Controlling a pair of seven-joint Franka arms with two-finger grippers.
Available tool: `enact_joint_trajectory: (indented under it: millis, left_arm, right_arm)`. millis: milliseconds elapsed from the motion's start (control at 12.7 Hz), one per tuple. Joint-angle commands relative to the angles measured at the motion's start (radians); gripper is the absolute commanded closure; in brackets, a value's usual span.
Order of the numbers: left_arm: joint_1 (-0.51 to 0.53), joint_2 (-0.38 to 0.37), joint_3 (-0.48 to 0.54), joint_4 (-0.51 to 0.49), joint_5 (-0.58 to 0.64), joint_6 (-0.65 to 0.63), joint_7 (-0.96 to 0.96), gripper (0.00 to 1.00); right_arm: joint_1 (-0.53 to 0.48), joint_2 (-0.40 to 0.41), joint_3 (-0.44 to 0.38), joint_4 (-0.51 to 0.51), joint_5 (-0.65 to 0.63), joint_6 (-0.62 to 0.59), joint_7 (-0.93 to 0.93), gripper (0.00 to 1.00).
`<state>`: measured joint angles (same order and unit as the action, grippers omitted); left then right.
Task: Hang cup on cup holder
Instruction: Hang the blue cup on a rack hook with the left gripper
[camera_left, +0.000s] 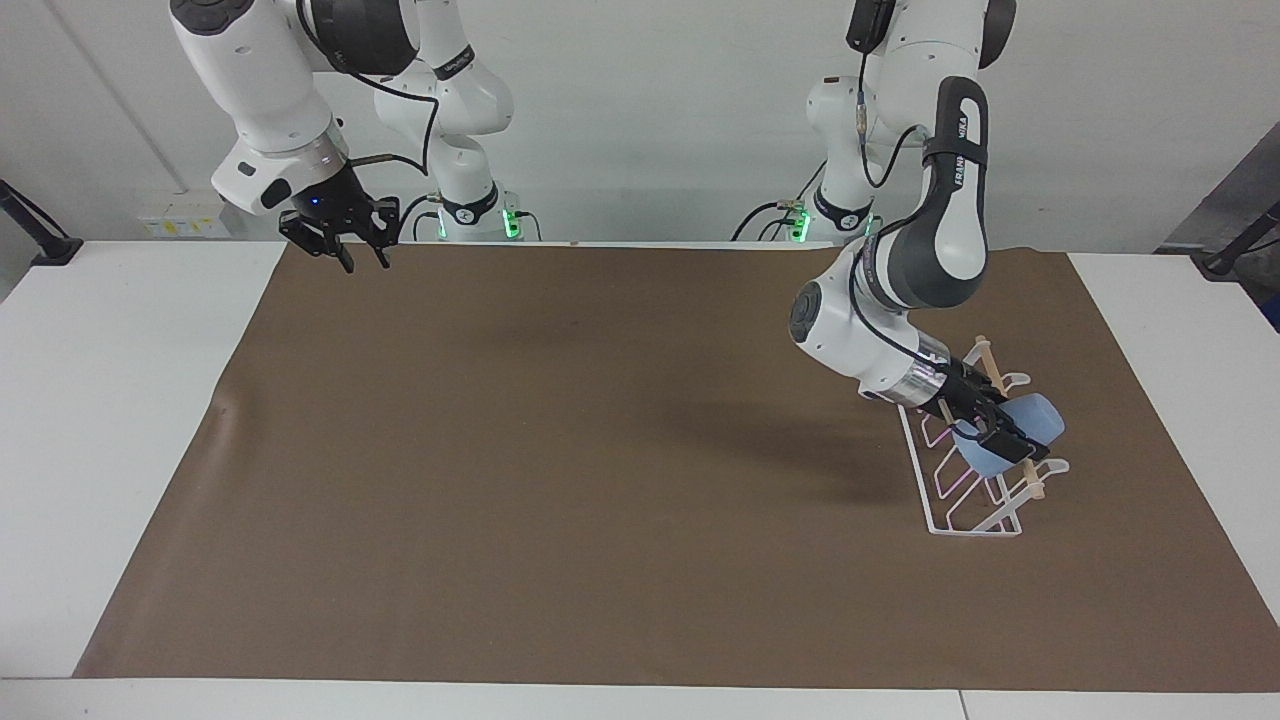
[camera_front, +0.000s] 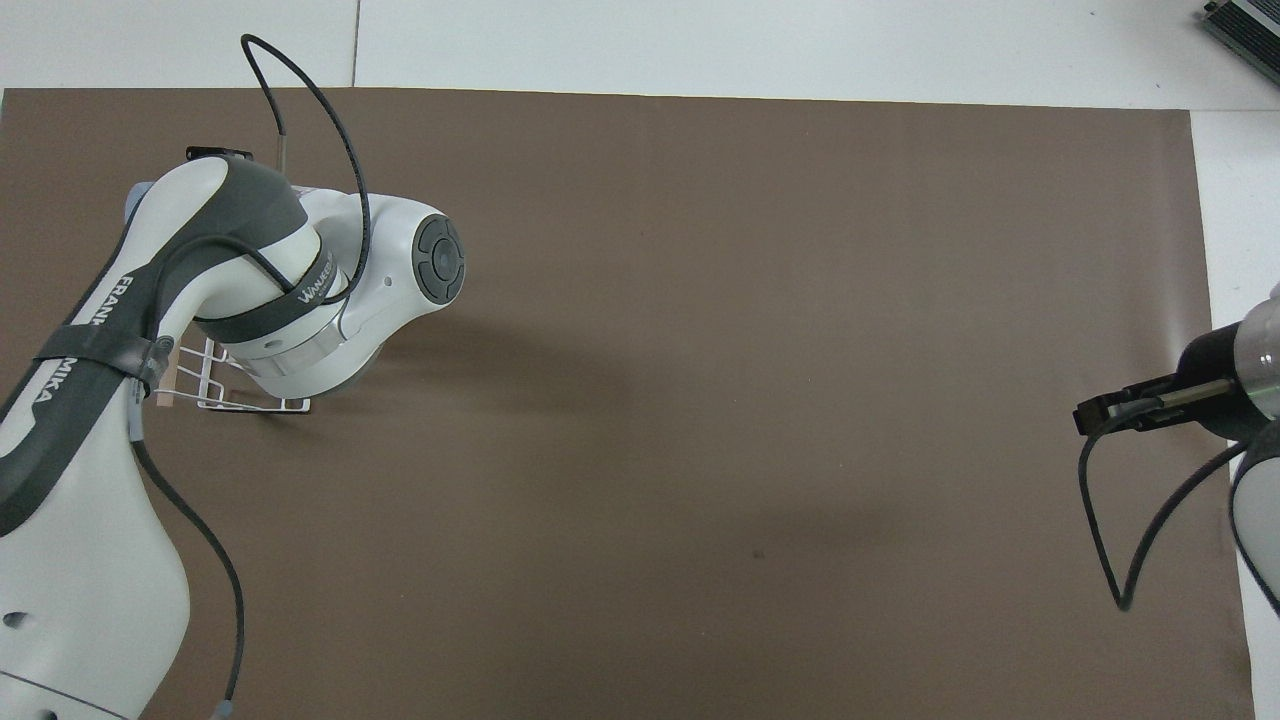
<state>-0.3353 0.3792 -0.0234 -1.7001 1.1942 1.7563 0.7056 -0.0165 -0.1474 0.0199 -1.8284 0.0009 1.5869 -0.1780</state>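
Note:
My left gripper (camera_left: 1015, 440) is shut on the light-blue cup (camera_left: 1042, 418). It holds the cup tilted over the white wire cup holder (camera_left: 975, 531), against the prongs and beside the wooden dowel (camera_left: 988, 362). The cup holder stands on the brown mat toward the left arm's end of the table. In the overhead view the left arm covers the gripper and the cup, and only a corner of the cup holder (camera_front: 215, 385) shows. My right gripper (camera_left: 352, 255) is open and empty. It waits in the air over the mat's edge at the right arm's end (camera_front: 1092, 414).
A brown mat (camera_left: 560, 450) covers most of the white table (camera_left: 110, 420). Nothing else stands on it. A black cable (camera_front: 1110, 530) loops down from the right wrist.

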Motion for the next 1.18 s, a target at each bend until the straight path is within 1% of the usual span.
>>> enact_joint_trajectory:
  millis: [0,79,236,315,472,551,630,709,787,866,945,1024,1102]
  left_arm:
    - [0.006,0.014,-0.001,0.020,0.018,0.028,-0.015,0.59]
    - [0.006,0.014,-0.001,0.020,0.018,0.029,-0.015,0.01]
    - [0.006,0.014,-0.001,0.022,0.012,0.026,-0.017,0.00]
    - [0.006,0.014,-0.001,0.023,0.010,0.020,-0.017,0.00]
    - [-0.001,0.014,-0.001,0.036,0.008,-0.004,-0.017,0.00]
    - [-0.007,0.014,-0.003,0.051,-0.001,-0.045,-0.017,0.00]
    - [-0.013,0.009,-0.003,0.075,-0.036,-0.088,-0.023,0.00]
    - [-0.016,-0.020,-0.006,0.079,-0.072,-0.096,-0.029,0.00]
    - [-0.014,-0.081,-0.007,0.067,-0.112,-0.092,-0.029,0.00]
    - [-0.016,-0.100,-0.006,0.063,-0.149,-0.106,-0.029,0.00]
    - [-0.024,-0.120,-0.007,0.066,-0.175,-0.150,-0.032,0.00]
    - [-0.025,-0.150,-0.015,0.077,-0.236,-0.196,-0.058,0.00]
    - [-0.025,-0.179,-0.016,0.082,-0.339,-0.222,-0.117,0.00]
  right_arm:
    - [0.004,-0.009,-0.006,-0.017,0.021,0.019,-0.021,0.41]
    - [0.004,-0.009,-0.006,-0.015,0.021,0.019,-0.023,0.34]
    - [0.004,-0.009,-0.006,-0.015,0.019,0.022,-0.018,0.26]
    - [0.010,-0.009,-0.006,-0.014,0.021,0.027,-0.017,0.24]
    - [0.015,-0.011,-0.006,-0.014,0.019,0.025,-0.017,0.24]
    - [0.015,-0.011,-0.006,-0.015,0.021,0.027,-0.017,0.23]
    - [0.015,-0.011,-0.006,-0.015,0.021,0.027,-0.015,0.23]
    - [0.016,-0.011,-0.005,-0.015,0.021,0.027,-0.015,0.23]
    - [0.016,-0.012,-0.005,-0.015,0.021,0.027,-0.015,0.23]
    - [0.016,-0.012,-0.005,-0.015,0.021,0.025,-0.015,0.23]
    - [0.016,-0.012,-0.005,-0.015,0.021,0.025,-0.015,0.23]
    - [0.016,-0.012,-0.005,-0.015,0.021,0.025,-0.015,0.23]
    - [0.016,-0.012,-0.005,-0.015,0.021,0.025,-0.015,0.23]
